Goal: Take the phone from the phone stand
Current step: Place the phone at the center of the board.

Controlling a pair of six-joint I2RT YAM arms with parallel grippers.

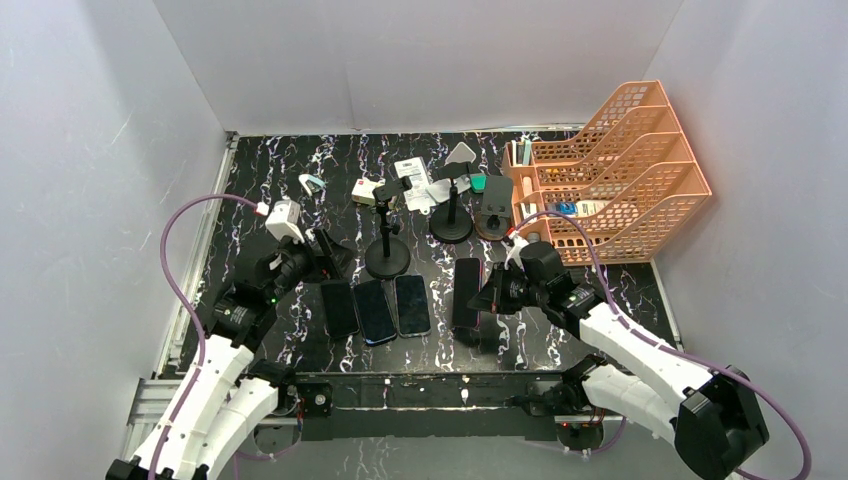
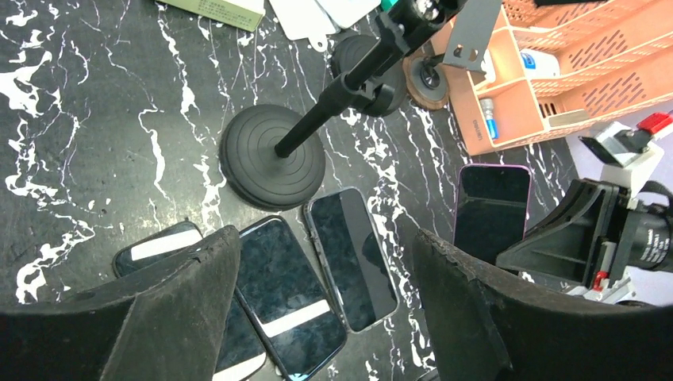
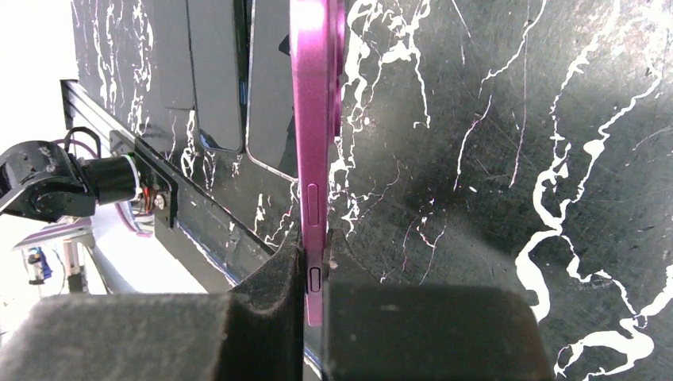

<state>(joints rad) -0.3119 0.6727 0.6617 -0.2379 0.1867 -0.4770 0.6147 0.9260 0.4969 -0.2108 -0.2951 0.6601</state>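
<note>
Right of the phone stand [image 1: 386, 255], beside the three phones [image 1: 376, 308] lying flat, the right gripper [image 3: 314, 266] pinches the purple phone [image 3: 316, 119] edge-on; I judge it should lower it gently, flat, before releasing. Left of the stand, the left gripper [image 2: 325, 294] hovers spread wide, holding nothing

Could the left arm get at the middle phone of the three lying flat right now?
Probably yes: the left gripper is open behind and to the left of the middle phone, nothing between. Its neighbours lie tight alongside, which may crowd the fingers.
</note>
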